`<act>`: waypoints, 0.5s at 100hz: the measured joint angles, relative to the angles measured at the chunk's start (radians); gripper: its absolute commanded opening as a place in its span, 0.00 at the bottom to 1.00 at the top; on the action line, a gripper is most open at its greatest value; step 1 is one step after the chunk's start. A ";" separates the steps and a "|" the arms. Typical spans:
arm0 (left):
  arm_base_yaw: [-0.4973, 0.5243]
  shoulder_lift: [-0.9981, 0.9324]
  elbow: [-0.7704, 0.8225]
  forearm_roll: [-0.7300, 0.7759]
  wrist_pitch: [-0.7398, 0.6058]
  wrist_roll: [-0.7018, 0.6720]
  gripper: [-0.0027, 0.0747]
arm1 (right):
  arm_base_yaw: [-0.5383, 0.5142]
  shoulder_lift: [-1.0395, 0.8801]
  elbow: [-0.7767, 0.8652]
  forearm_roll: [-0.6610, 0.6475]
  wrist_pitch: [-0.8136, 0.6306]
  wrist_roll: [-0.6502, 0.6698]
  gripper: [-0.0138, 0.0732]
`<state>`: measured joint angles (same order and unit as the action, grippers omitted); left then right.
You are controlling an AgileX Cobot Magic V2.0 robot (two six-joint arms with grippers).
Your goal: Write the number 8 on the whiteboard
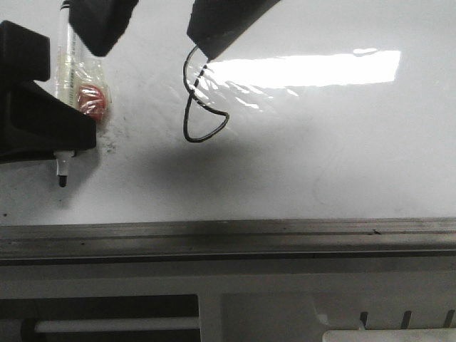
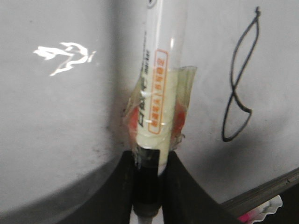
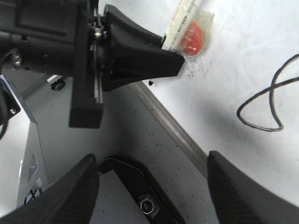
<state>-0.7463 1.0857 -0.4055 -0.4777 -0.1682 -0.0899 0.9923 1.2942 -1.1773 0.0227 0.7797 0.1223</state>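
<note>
Left gripper (image 2: 148,186): clenched on the marker (image 2: 156,93), tip off the whiteboard (image 1: 320,157)
Number 8 (image 2: 238,84): drawn, beside it
Right gripper (image 3: 152,186): released, idle

Whiteboard (image 1: 320,157) fills the middle and far scene; its edge rail (image 1: 228,239) runs left-right along the near side. Number 8 (image 1: 201,107) on the board, left of centre, its far end hidden under the right arm (image 1: 224,21). Marker (image 1: 68,85) at far left, held in the left gripper (image 1: 43,132), tip (image 1: 62,178) pointing near, above the board, left of the 8.
</note>
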 measured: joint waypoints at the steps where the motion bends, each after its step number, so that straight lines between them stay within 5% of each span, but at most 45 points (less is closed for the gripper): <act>1: 0.002 0.002 -0.004 0.000 0.005 0.000 0.01 | 0.000 0.000 0.000 0.000 0.000 0.000 0.66; 26: 0.006 0.010 -0.015 0.007 0.018 0.000 0.04 | 0.000 0.000 0.000 0.000 0.023 0.000 0.66; 50: 0.006 0.011 -0.018 -0.014 0.018 -0.002 0.47 | 0.000 0.000 0.000 0.000 0.035 0.000 0.64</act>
<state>-0.7402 1.0971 -0.4238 -0.4922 -0.1501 -0.0919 0.9923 1.2942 -1.1773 0.0227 0.8143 0.1223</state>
